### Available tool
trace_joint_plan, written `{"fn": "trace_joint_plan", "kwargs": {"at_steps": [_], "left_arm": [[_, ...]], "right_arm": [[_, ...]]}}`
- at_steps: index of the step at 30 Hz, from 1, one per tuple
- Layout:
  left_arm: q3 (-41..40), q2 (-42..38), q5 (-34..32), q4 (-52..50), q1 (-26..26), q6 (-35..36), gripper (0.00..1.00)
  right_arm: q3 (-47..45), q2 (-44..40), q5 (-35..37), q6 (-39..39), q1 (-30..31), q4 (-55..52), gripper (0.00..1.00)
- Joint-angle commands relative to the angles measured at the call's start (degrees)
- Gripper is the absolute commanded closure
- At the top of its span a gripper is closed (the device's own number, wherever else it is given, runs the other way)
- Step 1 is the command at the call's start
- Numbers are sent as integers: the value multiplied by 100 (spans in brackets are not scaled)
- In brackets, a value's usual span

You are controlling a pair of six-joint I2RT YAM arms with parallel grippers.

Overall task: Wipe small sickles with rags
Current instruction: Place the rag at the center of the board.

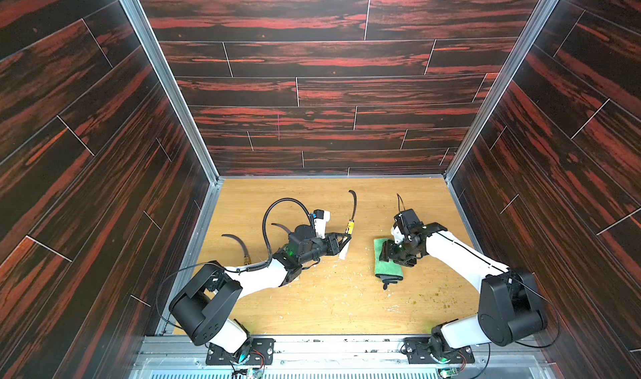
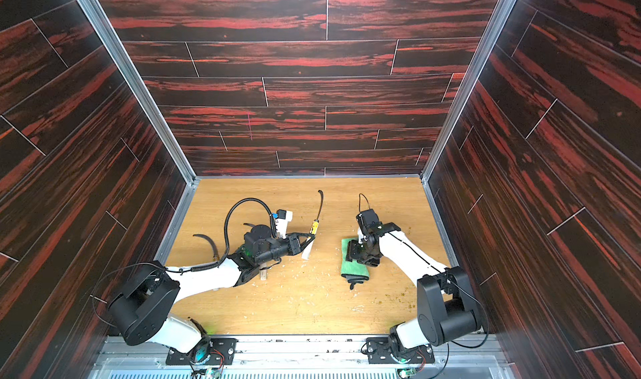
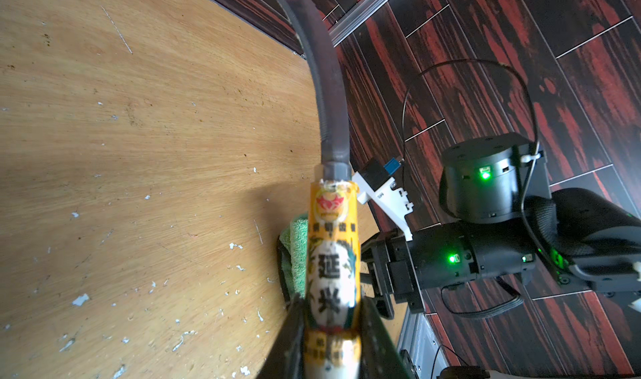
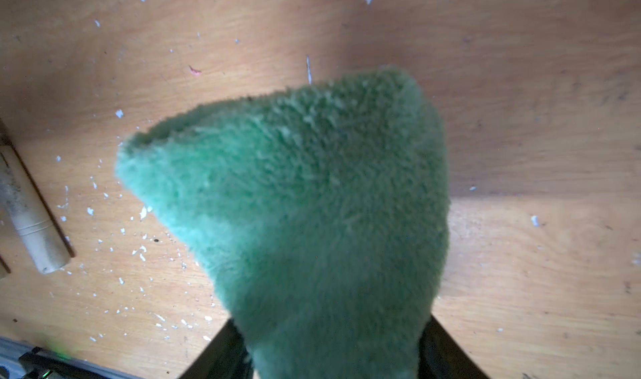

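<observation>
The left gripper [image 3: 331,311] pinches sickle handle [image 3: 333,228]; right gripper [image 4: 329,325] straddles rag [image 4: 305,186], grip unclear

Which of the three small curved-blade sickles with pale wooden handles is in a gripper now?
The yellow-banded sickle, clamped at its handle by the left gripper; the other two sickles lie on the wooden table by that arm.

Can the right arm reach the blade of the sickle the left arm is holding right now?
Likely yes. The sickle in the left end effector points its blade over bare table; nothing stands between it and the right end effector, at the green rag close by.
</observation>
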Motion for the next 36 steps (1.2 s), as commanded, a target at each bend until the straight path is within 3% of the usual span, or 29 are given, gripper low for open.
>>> {"fn": "trace_joint_plan", "kwargs": {"at_steps": [1, 6, 14, 19, 27, 36], "left_arm": [[-13, -202, 27, 153, 11, 84, 100], [-22, -225, 24, 157, 11, 86, 100], [4, -86, 85, 267, 19, 72, 100], [16, 65, 154, 493, 20, -40, 100], [-73, 23, 137, 561, 20, -64, 100], [-106, 15, 94, 579, 29, -79, 100]], "right_arm": [[199, 62, 209, -116, 10, -333, 34], [213, 293, 545, -79, 85, -546, 29], [517, -645, 631, 146, 384, -1294, 25], [736, -795, 851, 186, 495, -1691, 25], [689, -757, 825, 259, 550, -1527, 24], [857, -1015, 1347, 364, 886, -1396, 23]]}}
